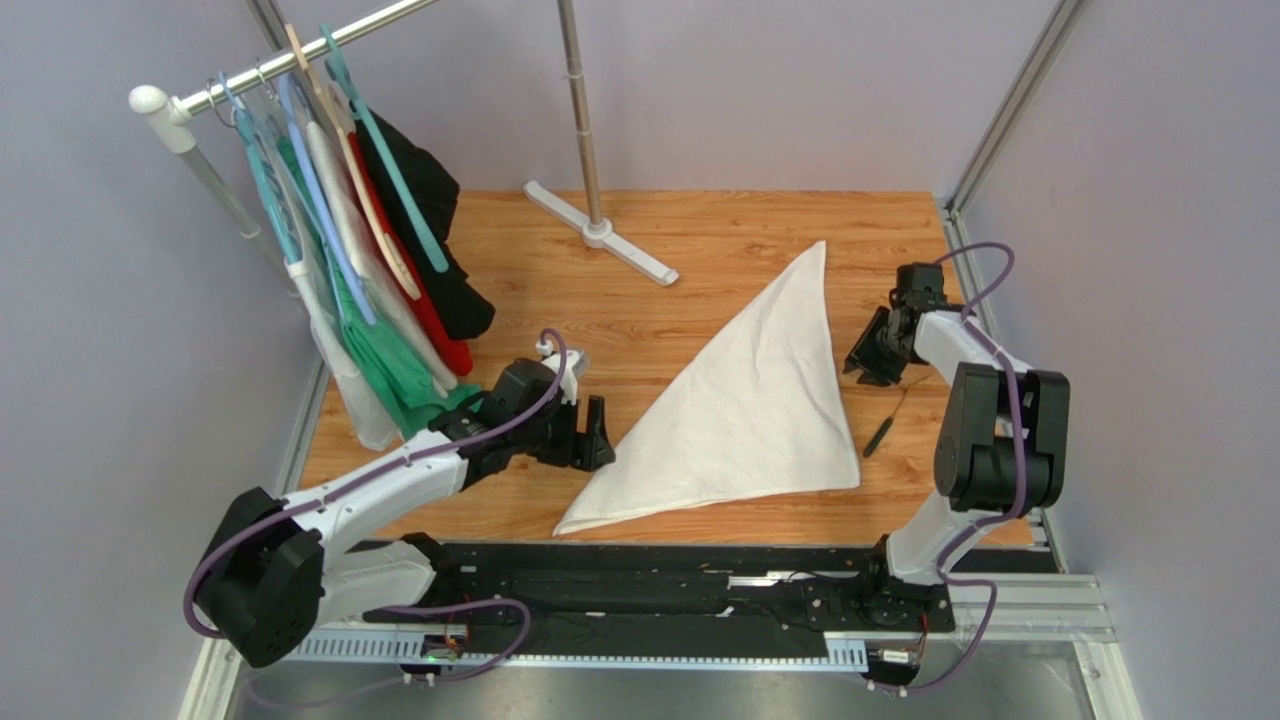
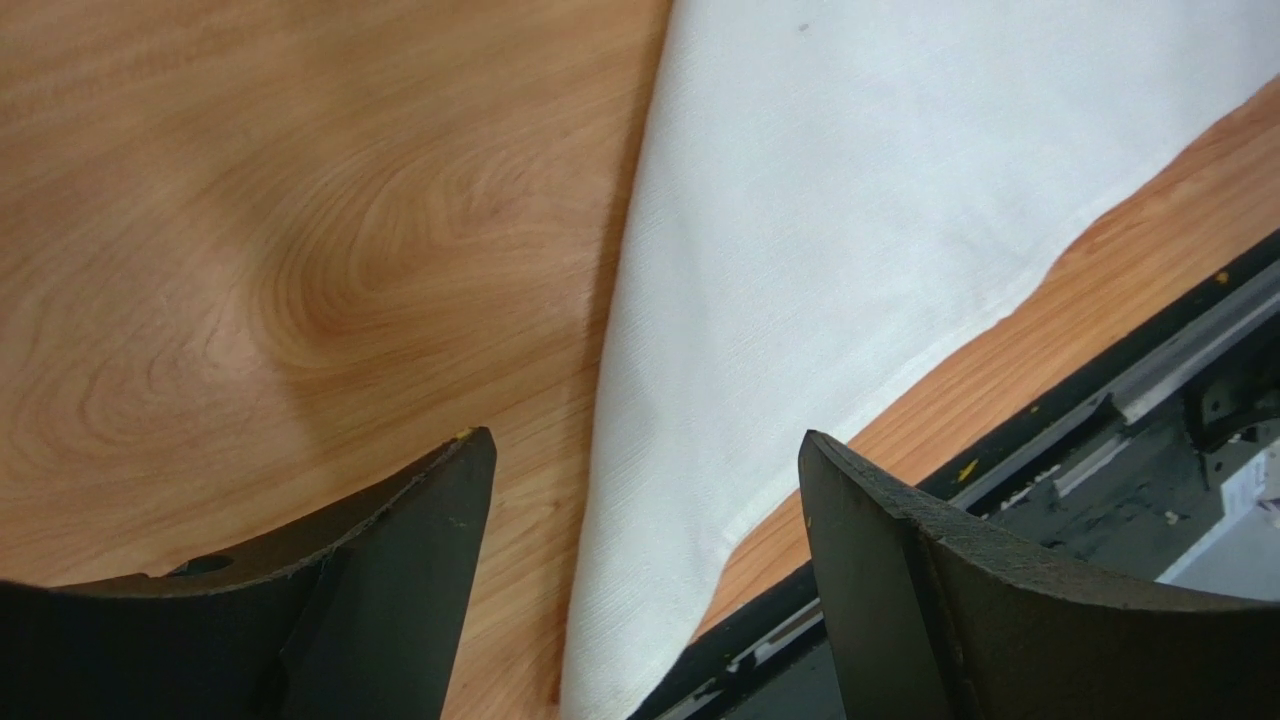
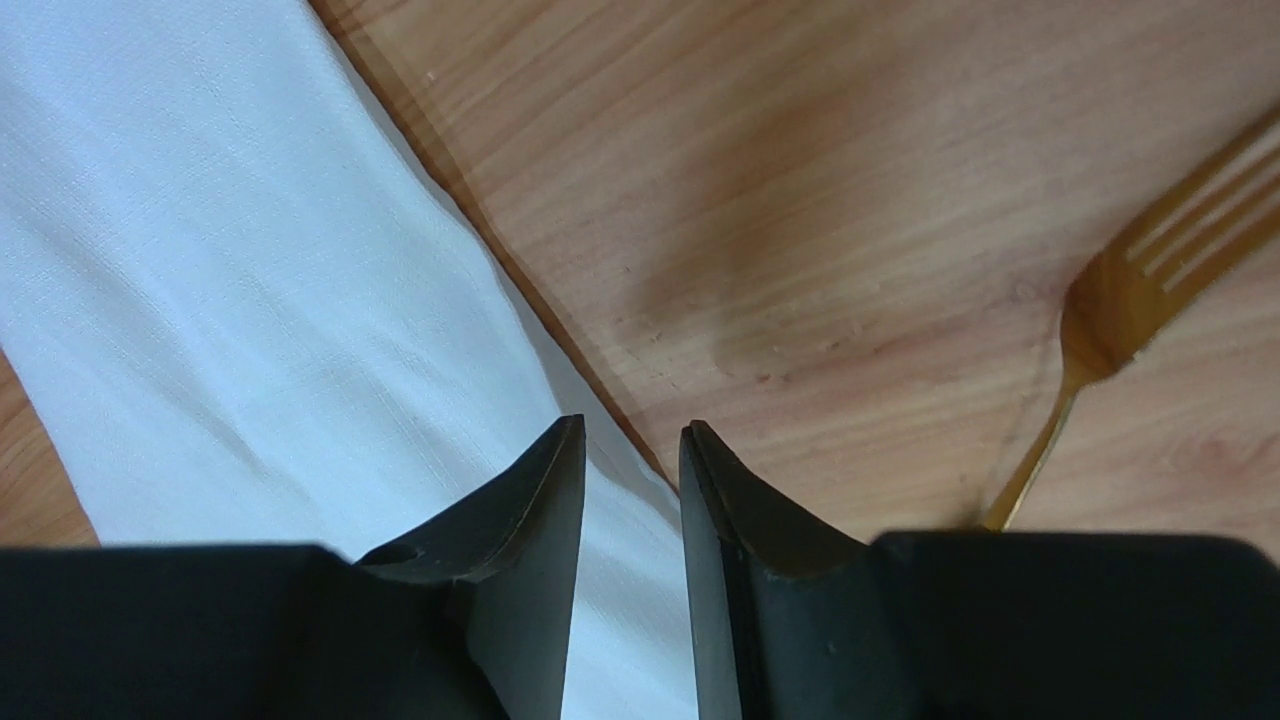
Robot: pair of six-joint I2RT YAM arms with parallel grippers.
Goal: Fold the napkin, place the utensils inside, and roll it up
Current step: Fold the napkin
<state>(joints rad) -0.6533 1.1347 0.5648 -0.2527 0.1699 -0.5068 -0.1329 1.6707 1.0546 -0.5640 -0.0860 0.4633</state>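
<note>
One napkin (image 1: pixel 744 398) folded triangular; fork (image 3: pixel 1109 308) near narrowly parted right fingers (image 3: pixel 709 488).

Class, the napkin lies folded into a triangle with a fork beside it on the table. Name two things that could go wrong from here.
1. The right gripper has its jaws standing narrow at the napkin edge. It might catch only one layer and drag the fold open.
2. The fork lies on the bare table, off the cloth and near that arm. A careless sweep could knock it away.
</note>
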